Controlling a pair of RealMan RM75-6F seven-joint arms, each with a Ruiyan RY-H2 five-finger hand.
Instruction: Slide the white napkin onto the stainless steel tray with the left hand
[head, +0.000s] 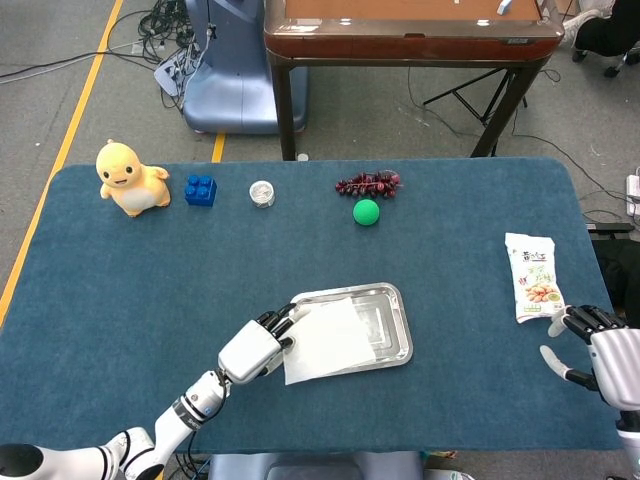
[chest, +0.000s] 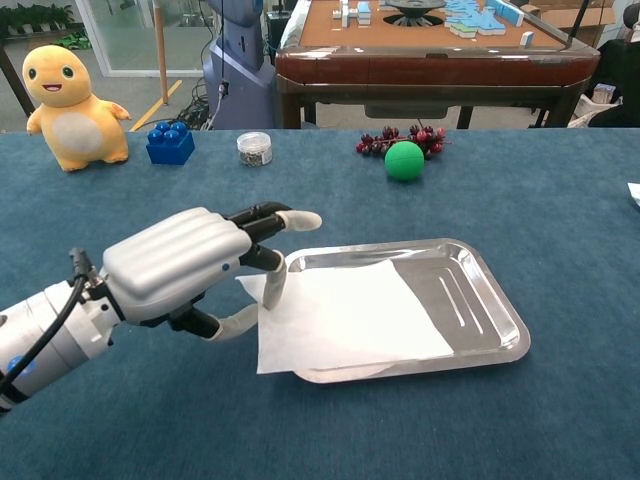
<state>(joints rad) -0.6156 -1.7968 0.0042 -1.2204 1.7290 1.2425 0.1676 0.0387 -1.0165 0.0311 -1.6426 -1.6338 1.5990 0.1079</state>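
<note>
Napkin mostly on the tray, my left hand pinching its left edge.

I have the left hand (chest: 185, 270) low at the tray's left side, fingers partly spread, thumb and finger pinching the napkin's edge to carry it over the tray. The napkin covers the left part of the tray (chest: 480, 300), but its near-left corner overhangs the rim onto the table (chest: 560, 420), so I judge a little more push is needed. My right hand (head: 605, 352) idles at the table's right edge, fingers loosely curled, holding nothing, beside the snack packet (head: 533, 277). Further back sit the ball (chest: 404, 160), grapes (chest: 400, 137), jar (chest: 254, 148), brick (chest: 169, 142) and toy (chest: 72, 95), well clear.
</note>
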